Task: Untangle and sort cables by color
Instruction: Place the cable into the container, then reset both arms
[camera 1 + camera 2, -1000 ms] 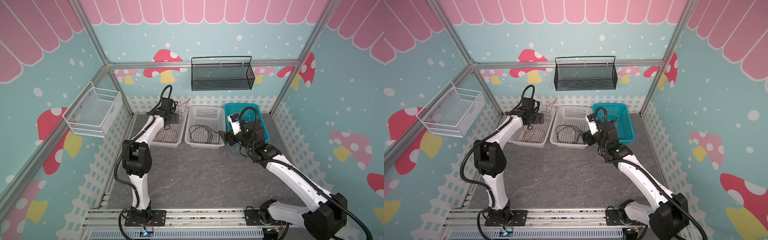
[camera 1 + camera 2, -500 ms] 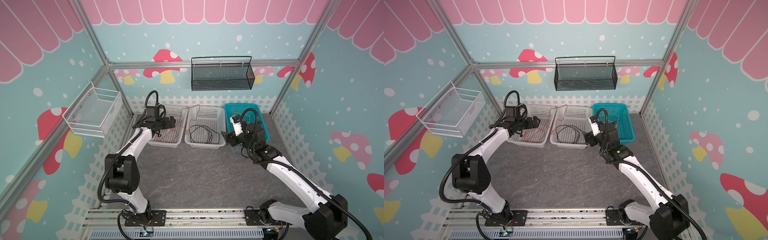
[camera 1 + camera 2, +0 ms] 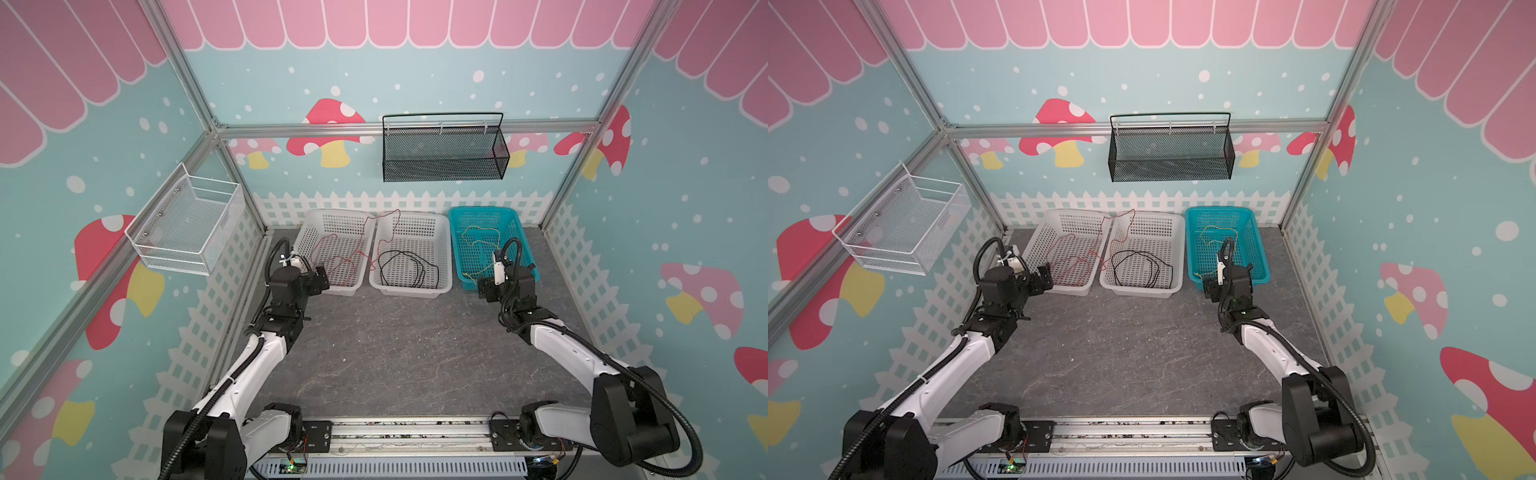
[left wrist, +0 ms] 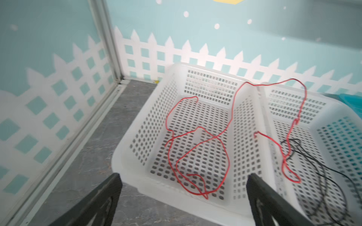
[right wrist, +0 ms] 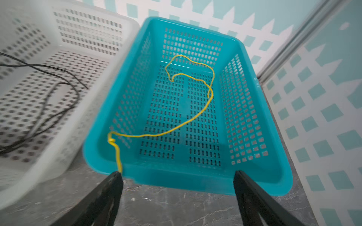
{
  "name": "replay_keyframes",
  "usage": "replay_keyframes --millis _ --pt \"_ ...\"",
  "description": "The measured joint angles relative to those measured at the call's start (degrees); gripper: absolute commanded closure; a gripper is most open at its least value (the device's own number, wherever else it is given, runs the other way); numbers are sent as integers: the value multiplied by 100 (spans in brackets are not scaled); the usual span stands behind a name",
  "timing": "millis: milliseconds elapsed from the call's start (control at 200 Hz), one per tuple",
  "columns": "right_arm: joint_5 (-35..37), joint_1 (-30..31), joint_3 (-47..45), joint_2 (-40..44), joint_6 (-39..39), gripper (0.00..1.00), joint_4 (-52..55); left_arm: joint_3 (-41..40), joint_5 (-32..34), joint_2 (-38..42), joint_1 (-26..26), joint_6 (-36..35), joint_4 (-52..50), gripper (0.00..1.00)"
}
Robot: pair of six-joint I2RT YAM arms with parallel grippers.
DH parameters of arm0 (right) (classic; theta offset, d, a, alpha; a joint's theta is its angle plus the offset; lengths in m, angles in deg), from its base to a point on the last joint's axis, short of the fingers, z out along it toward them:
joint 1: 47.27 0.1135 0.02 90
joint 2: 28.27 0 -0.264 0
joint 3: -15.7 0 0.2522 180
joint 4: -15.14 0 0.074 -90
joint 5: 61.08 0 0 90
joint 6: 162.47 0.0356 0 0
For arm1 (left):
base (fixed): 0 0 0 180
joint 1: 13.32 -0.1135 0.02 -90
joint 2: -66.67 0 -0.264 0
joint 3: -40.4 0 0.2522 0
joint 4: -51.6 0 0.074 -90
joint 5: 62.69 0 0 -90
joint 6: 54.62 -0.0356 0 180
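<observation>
My left end effector (image 4: pixel 184 176) and right end effector (image 5: pixel 177 173), both black and two-fingered, stand wide open, gripping nothing. Mid-frame in both top views, the thin red cable (image 4: pixel 199 127) sprawls in the left white perforated plastic basket (image 3: pixel 336 220), one loop spilling into the middle white basket (image 3: pixel 409 292) beside the black cable (image 5: pixel 78 97). The yellow cable (image 5: pixel 195 116) lies in the teal basket (image 5: pixel 195 182), one end over its rim.

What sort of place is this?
Likely a robot test booth, not a home: printed mushroom walls on a metal frame, two robot arms bolted to a rail, baskets of cables.
</observation>
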Motion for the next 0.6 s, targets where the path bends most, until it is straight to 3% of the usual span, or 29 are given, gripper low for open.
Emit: replay_keyframes --millis 200,500,600 --pt "114 -262 -1093 -551 -330 7 -1958 -688 680 -103 -15 -138 734 1" --pt "-435 -741 -1976 -992 -470 6 -4225 -1488 820 -1517 -111 -402 3126 0" --pt "-734 -901 -2341 -1108 -472 0 -5106 -1561 798 -1954 -136 -428 3926 1"
